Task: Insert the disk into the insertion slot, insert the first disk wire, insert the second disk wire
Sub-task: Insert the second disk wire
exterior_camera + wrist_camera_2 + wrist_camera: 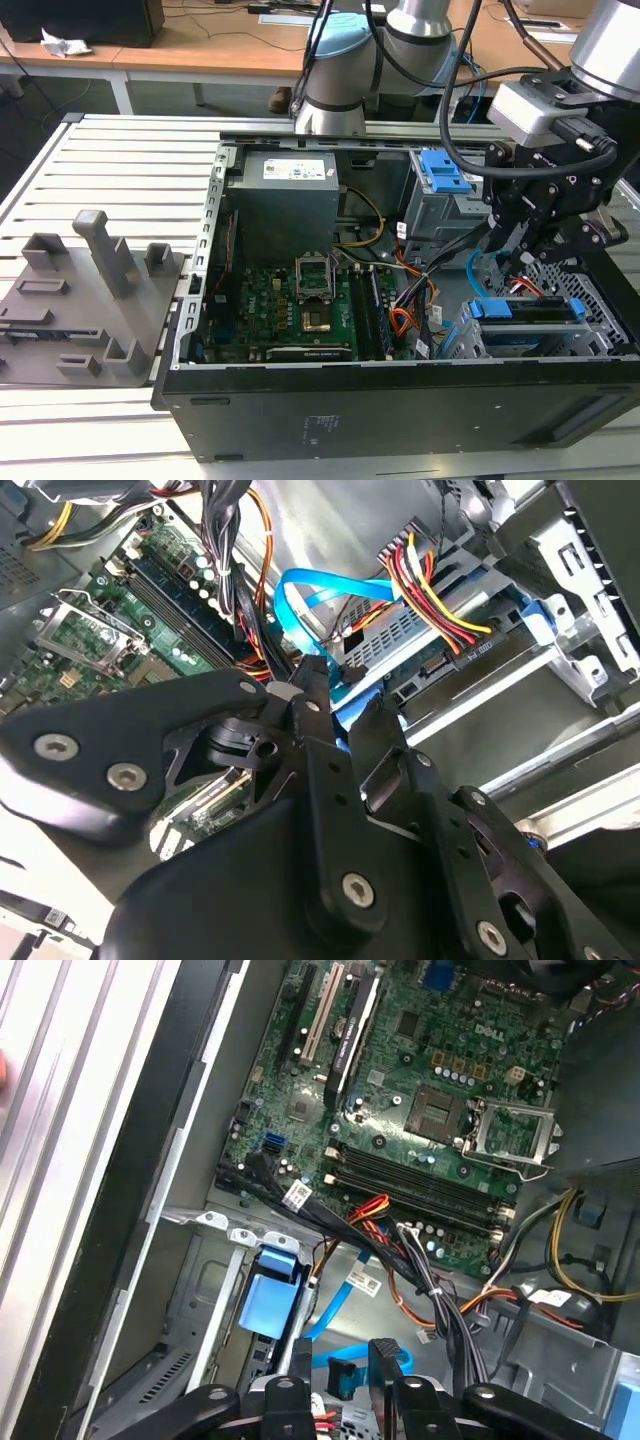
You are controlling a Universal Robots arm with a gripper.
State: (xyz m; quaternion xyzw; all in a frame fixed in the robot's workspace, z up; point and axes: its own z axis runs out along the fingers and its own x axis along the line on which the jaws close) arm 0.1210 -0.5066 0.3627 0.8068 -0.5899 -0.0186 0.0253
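Standing by the slotted metal table, I saw a grey fixture plate lying at the exterior view's left, just beside the open computer case. Inside the case the green motherboard sat under the grey power supply, and further right stood a grey cage with a blue latch. Beyond that, the gripper hung low inside the case, over the far-right corner. In the second wrist view its black fingers were still apart around the second disk wire near its end, the light-blue cable looping away above them. Below the gripper, the disk in its blue frame was already seated in the insertion slot. A bundle of red, yellow and black wires reached the disk's edge.
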